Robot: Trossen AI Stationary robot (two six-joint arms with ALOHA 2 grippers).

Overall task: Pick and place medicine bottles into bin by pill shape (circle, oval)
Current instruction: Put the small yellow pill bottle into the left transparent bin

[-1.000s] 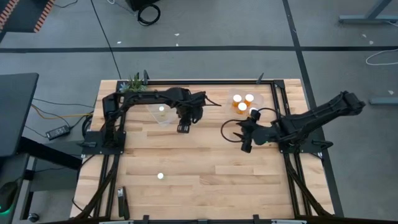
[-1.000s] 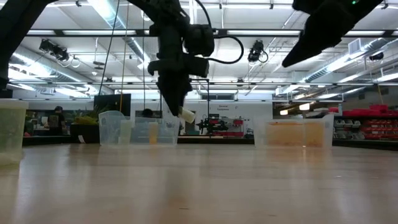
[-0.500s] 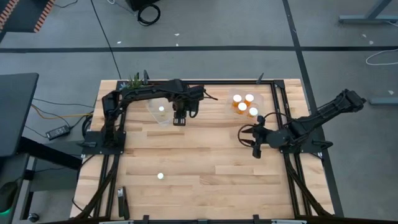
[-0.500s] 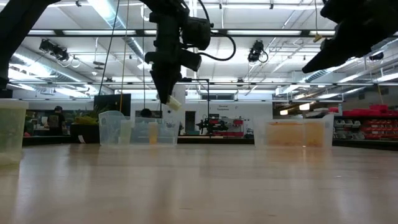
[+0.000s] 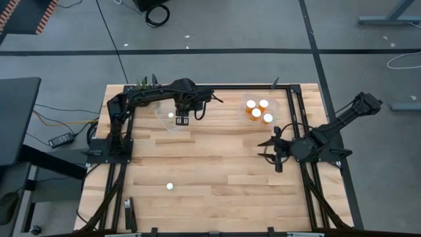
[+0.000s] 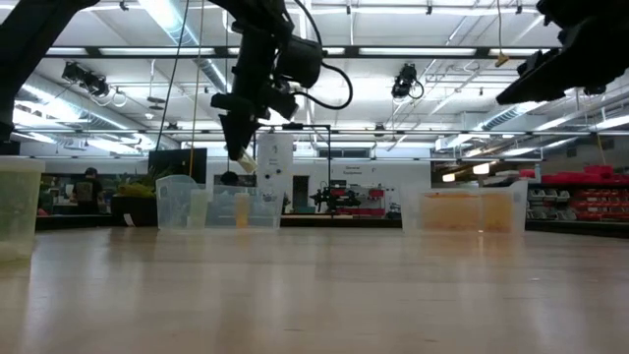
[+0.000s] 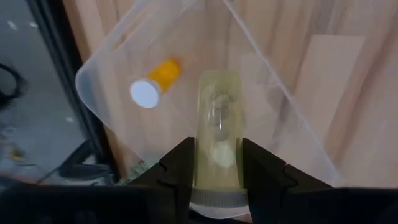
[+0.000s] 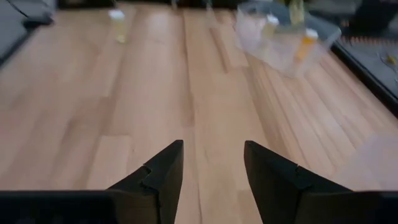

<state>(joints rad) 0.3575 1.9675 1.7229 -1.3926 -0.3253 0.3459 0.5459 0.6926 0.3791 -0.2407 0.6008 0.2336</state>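
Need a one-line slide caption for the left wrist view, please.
Left hand holds a pill bottle above a clear tub containing one capped orange bottle.

Bright, even light from ceiling strip lamps [image 6: 177,29] w/ soft shadows; low view had arms silhouetted vs glare, both wrist views were blurred, esp. right.

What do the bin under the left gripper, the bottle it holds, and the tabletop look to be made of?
Bin: clear, slightly frosted plastic, seemingly; the wood shows through it. Held bottle in the left gripper: translucent yellowish plastic, probably; pills show inside. Tabletop: light wood planks with visible grain, slight sheen.
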